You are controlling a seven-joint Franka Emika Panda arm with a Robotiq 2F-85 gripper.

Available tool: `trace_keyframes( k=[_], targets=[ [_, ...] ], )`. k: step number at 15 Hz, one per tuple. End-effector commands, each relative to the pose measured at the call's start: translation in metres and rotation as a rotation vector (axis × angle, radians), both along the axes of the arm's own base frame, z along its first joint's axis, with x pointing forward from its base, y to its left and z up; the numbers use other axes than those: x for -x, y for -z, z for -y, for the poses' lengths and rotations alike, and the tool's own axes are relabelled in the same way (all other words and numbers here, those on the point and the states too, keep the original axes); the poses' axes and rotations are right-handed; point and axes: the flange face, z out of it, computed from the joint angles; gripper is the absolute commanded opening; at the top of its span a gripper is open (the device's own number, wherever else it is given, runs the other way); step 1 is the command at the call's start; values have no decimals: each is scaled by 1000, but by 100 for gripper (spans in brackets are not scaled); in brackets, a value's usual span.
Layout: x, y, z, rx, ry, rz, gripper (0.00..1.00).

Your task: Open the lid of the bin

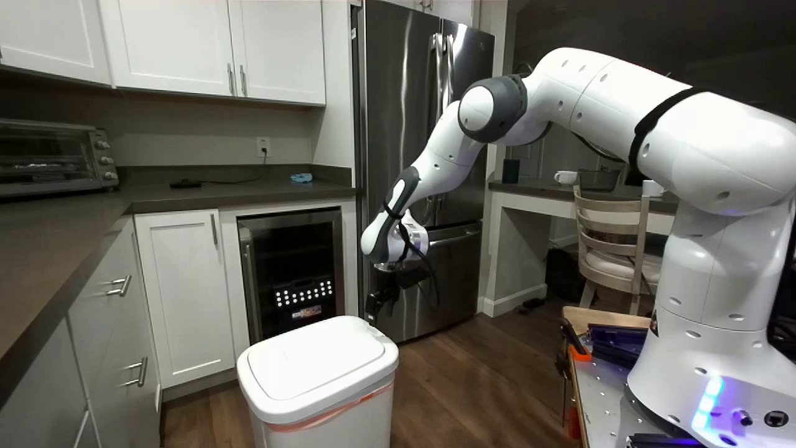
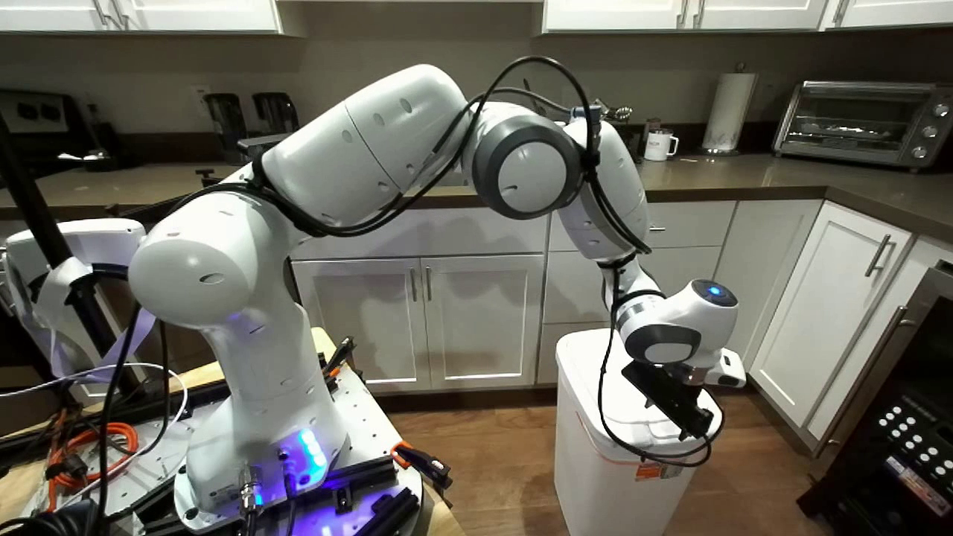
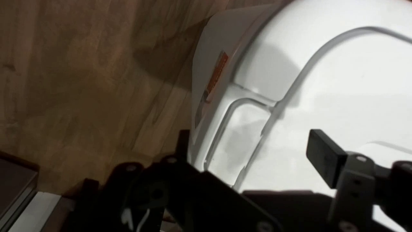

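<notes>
Your tool (image 3: pixel 254 151) takes up the foreground of the wrist view, its fingers (image 3: pixel 325 158) spread well apart with nothing pinched between them. One fingertip shows over the white lid (image 3: pixel 360 83); the other shows against the wood floor (image 3: pixel 87 103), just beyond the edge of the trash can (image 3: pixel 212 38). Between the two lies a small recessed tab (image 3: pixel 241 138), set into the end of the top right beside the lid. You cannot tell from these angles whether either tip touches plastic.

In both exterior views the trash can stands on the floor near the white base cabinets (image 2: pixel 484 320), and the lid lies flat on it, with no gap along the edges in sight. Judging by that, only the reach looks done: your tool is placed at what is probably the release end. The opening itself is all to do. You would likely settle a fingertip on the tab, press or pry until the lid comes free, then swing it right up. If the tab is a push catch, you may do better with the fingers brought together first. Mind the force, too: the trash can looks light enough to slide or tip.
</notes>
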Motion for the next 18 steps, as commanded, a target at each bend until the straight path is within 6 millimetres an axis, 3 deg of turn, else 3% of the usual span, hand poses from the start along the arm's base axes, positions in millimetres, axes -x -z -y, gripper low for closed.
trace_keyframes(
  k=[1, 3, 4, 6, 7, 8, 13, 15, 17, 18],
  targets=[
    [-12, 19, 2, 59, 2, 46, 72],
    [-20, 25, 4, 83, 14, 57, 81],
    [-24, 26, 5, 90, 25, 57, 91],
    [-32, 28, 10, 105, 49, 62, 97],
    [-35, 28, 12, 115, 57, 64, 93],
    [-38, 29, 14, 123, 66, 66, 74],
    [-44, 28, 25, 148, 141, 37, 44],
    [-45, 27, 29, 147, 195, -8, 43],
    [-45, 22, 31, 139, 240, -67, 32],
    [-46, 20, 31, 132, 257, -92, 32]
  ],
)
